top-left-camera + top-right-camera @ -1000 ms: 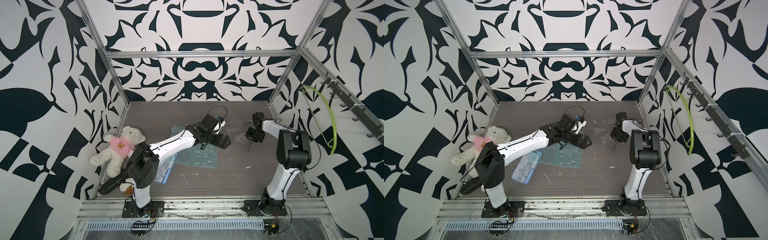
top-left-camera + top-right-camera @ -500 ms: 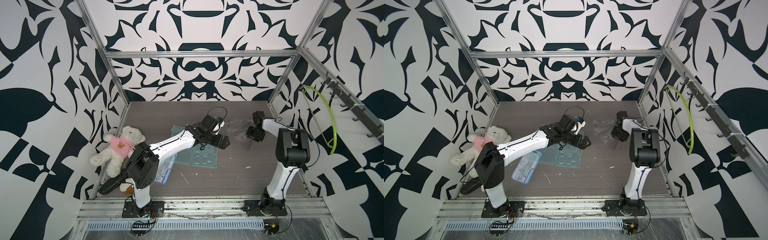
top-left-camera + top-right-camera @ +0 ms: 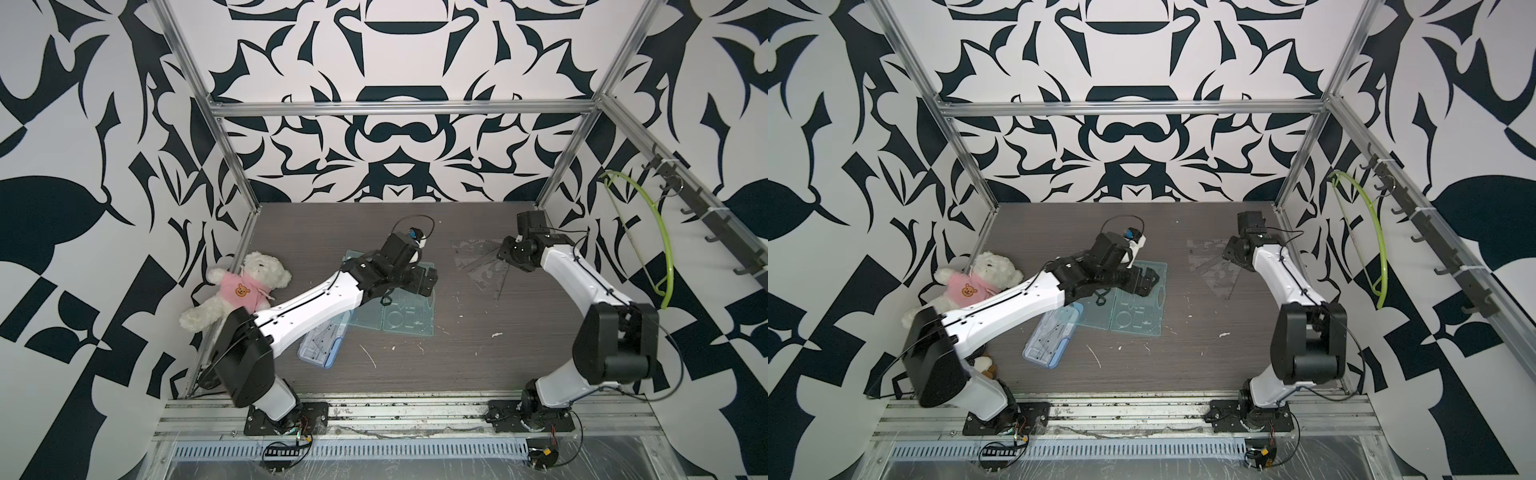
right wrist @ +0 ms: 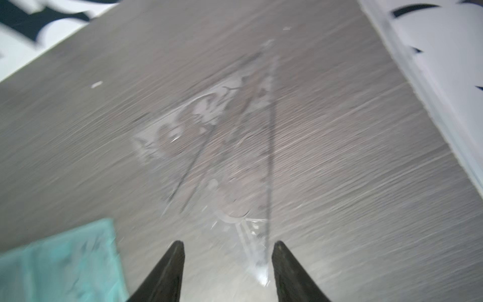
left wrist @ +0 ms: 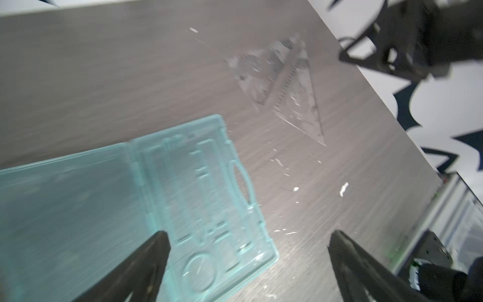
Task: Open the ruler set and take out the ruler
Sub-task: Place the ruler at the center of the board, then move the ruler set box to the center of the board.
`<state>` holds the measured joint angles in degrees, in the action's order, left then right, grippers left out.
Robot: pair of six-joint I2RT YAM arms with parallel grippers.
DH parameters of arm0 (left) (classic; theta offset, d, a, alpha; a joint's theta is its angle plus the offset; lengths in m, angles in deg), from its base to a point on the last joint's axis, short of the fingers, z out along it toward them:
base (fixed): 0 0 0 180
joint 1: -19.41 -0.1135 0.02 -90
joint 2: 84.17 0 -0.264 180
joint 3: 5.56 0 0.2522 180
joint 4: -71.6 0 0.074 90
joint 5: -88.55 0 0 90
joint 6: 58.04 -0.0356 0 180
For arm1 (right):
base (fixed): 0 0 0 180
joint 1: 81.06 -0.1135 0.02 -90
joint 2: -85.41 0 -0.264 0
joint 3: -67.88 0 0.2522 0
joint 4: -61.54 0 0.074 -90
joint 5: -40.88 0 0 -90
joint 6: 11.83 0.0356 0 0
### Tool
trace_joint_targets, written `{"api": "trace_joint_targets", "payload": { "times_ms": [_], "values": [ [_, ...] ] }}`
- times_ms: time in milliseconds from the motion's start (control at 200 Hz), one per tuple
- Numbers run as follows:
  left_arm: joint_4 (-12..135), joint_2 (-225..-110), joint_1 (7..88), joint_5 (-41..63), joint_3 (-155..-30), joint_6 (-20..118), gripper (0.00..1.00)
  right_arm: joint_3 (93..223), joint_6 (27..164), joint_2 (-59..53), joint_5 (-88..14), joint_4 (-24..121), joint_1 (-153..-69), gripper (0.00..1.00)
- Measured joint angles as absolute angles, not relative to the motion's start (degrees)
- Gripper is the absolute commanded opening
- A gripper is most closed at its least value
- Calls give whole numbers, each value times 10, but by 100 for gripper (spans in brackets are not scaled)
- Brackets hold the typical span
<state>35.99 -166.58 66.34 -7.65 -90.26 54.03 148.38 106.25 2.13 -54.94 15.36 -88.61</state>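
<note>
Left wrist view: the left tool (image 5: 248,232) gapes over the opened ruler set (image 5: 203,188) on the grey surface (image 5: 104,78), clear triangle rulers (image 5: 295,86) lying far right below the released right tool (image 4: 229,244), near the wall (image 4: 431,65).

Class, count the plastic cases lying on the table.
2: an open teal case at the centre, and a blue case partly under the left arm. More may be hidden.

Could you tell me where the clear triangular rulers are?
In both top views the triangular rulers lie on the table's far right, by the right gripper, right of the teal case.
</note>
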Motion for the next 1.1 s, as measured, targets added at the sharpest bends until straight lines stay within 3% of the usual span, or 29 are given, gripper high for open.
{"api": "trace_joint_targets", "payload": {
  "times_ms": [225,425,1100],
  "values": [
    [338,-1538,507,-41,-811,619,100,1390,1085,72,-577,144,-1157,59],
    [275,-1440,491,11,-738,664,99,1361,1137,12,-605,112,-1298,58],
    [228,-1438,432,108,-656,684,99,1361,1355,-47,-602,122,-1442,48]
  ]
}}
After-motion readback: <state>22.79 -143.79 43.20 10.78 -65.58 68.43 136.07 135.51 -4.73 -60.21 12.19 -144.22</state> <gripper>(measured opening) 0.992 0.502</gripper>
